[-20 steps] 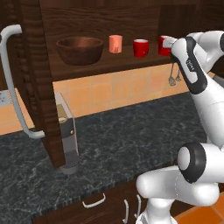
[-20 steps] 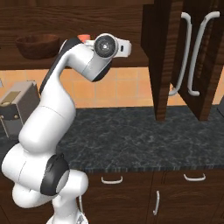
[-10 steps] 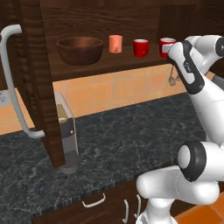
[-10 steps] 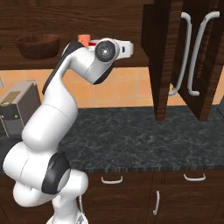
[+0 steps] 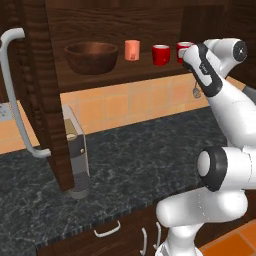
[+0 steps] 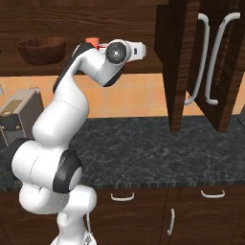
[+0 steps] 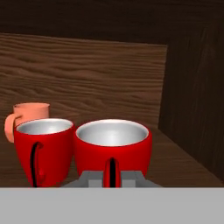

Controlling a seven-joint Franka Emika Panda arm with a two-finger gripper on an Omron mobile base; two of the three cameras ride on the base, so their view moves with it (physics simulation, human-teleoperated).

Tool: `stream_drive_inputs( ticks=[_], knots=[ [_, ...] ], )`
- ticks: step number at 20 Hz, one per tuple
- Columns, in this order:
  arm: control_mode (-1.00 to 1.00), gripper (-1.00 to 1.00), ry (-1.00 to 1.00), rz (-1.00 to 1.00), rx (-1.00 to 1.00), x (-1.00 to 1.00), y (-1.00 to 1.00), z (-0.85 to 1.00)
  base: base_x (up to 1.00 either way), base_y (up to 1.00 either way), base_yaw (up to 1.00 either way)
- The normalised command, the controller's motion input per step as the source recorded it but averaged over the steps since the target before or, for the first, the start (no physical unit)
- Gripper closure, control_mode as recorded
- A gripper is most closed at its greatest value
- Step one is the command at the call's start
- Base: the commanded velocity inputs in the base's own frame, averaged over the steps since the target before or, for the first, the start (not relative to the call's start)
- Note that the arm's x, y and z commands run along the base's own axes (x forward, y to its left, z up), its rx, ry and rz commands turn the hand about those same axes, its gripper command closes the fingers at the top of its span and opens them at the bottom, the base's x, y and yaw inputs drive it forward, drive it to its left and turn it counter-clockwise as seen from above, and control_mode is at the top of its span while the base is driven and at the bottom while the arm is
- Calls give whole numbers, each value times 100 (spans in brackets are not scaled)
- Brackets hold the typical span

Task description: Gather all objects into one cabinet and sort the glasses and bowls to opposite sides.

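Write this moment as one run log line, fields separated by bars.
gripper: at right red cup, grasp unclear | shelf: bowl left; salmon cup, red cup right | cabinet door: open

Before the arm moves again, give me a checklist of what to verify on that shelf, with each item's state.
1. Cabinet door open: ok.
2. Bowl at the left end of the shelf, apart from the cups: ok.
3. Pink cup, middle red cup and nearest red cup all upright on the shelf: ok.
4. Cups grouped toward the right side, opposite the bowl: ok.
5. Gripper at the nearest red cup; whether it is holding or free of the cup: cannot tell.
6. Gap between the two red cups: ok, it shows in the left base view.
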Motion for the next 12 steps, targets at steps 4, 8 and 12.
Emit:
stream_drive_inputs(
  ticks=[4,8,12],
  knots=[
    [-100,100,0,0,0,65,-4,0,0,0,0],
    [-100,100,-1,0,0,37,-15,-1,0,0,0],
    [-100,100,-6,0,0,12,-16,-11,0,0,0]
  ],
)
